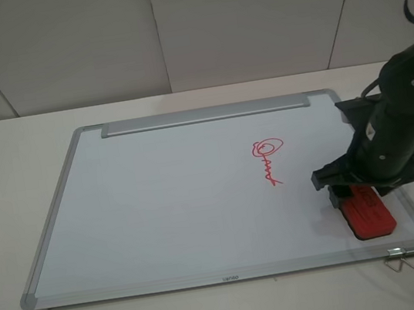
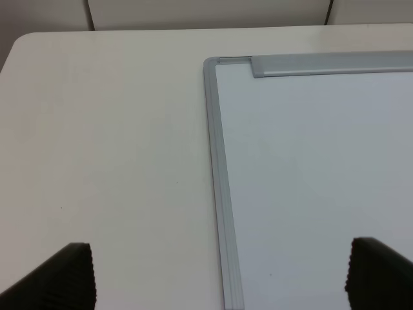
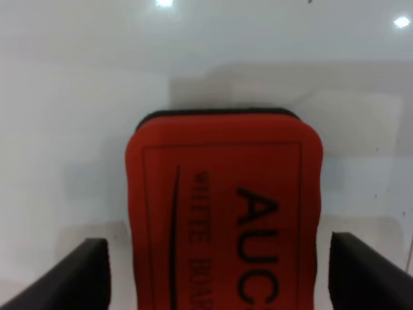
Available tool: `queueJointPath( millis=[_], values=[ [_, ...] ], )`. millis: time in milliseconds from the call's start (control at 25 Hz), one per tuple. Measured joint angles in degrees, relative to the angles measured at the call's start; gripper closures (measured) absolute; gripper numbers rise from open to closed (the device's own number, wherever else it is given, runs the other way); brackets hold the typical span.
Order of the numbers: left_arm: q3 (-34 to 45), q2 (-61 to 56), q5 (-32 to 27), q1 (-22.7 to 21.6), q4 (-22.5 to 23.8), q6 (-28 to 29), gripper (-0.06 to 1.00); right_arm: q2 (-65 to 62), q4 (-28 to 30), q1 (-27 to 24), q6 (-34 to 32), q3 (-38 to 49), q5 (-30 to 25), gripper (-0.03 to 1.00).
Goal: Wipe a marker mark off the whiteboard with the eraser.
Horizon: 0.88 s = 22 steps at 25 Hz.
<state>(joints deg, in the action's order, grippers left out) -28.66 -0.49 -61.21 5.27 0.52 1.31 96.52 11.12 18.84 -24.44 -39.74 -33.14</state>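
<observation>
Right gripper jaws spread, straddling red rectangular block eraser, lower right on silver-framed whiteboard; left gripper open too.

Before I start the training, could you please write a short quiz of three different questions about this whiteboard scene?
1. True or false: the red eraser lies on the whiteboard near a corner, under the right pincer.
2. Multiple choice: the right pincer's fingers are (A) closed tight on the eraser, (B) on both sides of the eraser with gaps, (C) far from the eraser.
3. Short answer: what colour is the scribble drawn on the board, and is the eraser touching it?

Key: 1. True. 2. B. 3. Red; no, the eraser lies apart from it.
</observation>
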Motion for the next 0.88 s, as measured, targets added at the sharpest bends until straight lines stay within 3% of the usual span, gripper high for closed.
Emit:
queueJointPath(
  millis=[240, 440, 560, 880],
  values=[
    [0.0, 0.0, 0.0, 0.0, 0.0, 0.0, 0.17, -8.6, -0.7, -0.7, 3.0, 0.0, 0.2, 0.24],
    [0.0, 0.0, 0.0, 0.0, 0.0, 0.0, 0.17, -18.5, -2.2, -5.3, 4.0, 0.0, -1.4, 0.17],
    [0.0, 0.0, 0.0, 0.0, 0.0, 0.0, 0.17, -25.5, -3.1, -8.7, 5.9, 0.1, -5.1, 0.17],
    [0.0, 0.0, 0.0, 0.0, 0.0, 0.0, 0.17, -43.0, -10.2, -18.8, 19.4, 0.1, -18.0, 0.16]
  ],
)
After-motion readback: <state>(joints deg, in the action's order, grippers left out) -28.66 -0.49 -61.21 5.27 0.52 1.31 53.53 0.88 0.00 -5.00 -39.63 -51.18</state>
